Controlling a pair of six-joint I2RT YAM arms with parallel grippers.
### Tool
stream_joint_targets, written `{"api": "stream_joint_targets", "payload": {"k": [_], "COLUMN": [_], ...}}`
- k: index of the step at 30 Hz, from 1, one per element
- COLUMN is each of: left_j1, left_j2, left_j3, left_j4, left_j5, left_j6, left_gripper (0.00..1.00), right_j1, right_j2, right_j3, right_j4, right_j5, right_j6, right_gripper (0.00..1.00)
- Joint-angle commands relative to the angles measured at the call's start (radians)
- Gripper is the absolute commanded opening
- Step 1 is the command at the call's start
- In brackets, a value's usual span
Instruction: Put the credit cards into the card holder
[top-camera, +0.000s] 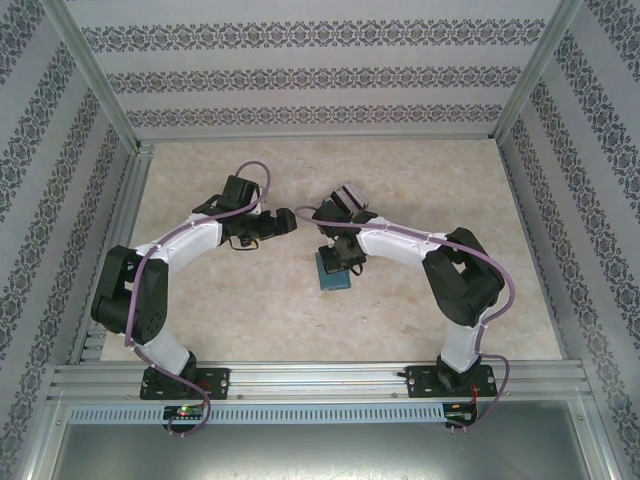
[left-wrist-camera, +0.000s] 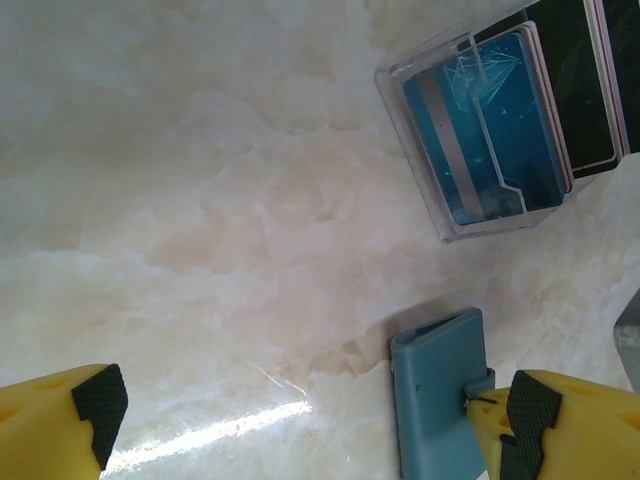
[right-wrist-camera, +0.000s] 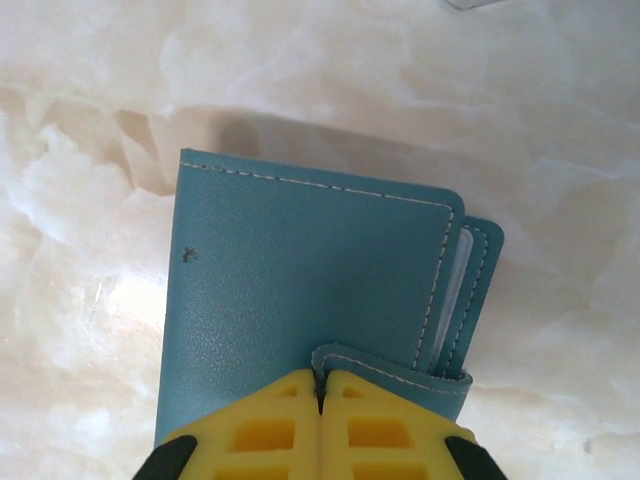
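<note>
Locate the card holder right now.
The teal card holder lies flat near the centre of the table in the top view, directly under the shut right gripper, with the clear card case just beyond it.

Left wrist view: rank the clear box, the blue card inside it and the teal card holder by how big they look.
1. Clear box, largest, though cut by the frame edge.
2. Blue card.
3. Card holder, as far as visible; it runs off the bottom edge, so its place against the card is unsure.

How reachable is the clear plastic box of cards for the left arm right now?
Probably yes: the left gripper is open, with bare marble tabletop between it and the clear plastic box.
</note>
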Motion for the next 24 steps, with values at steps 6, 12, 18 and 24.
{"api": "stream_joint_targets", "payload": {"k": [6,12,18,24], "left_j1": [-0.017,-0.019,-0.034,-0.058], "left_j2": [-0.07,-0.08,-0.075,-0.056], "left_j3": [-0.049,-0.086,-0.113,-0.118], "left_j4": [0.058,0.107,0.151,0.236], "left_j5": [0.027,0.091,0.168,0.269], "left_j6": [-0.029,-0.055,-0.098,-0.149], "left_gripper": [1.0,1.0,0.96,0.87], "right_j1": [-0.037,-0.061,-0.079,-0.08], "right_j2": [-0.081,-0.15,-0.199,-0.236], "right_j3": [-0.129,-0.197,-0.227,-0.224], "right_j4": [0.187,0.289,0.335,0.322], "right_j5": [-0.139,-0.167,-0.191,-0.214], "right_j6": [0.113,0.165,0.174,0.17], "right_gripper": [0.01,0.01,0.01,0.01]}}
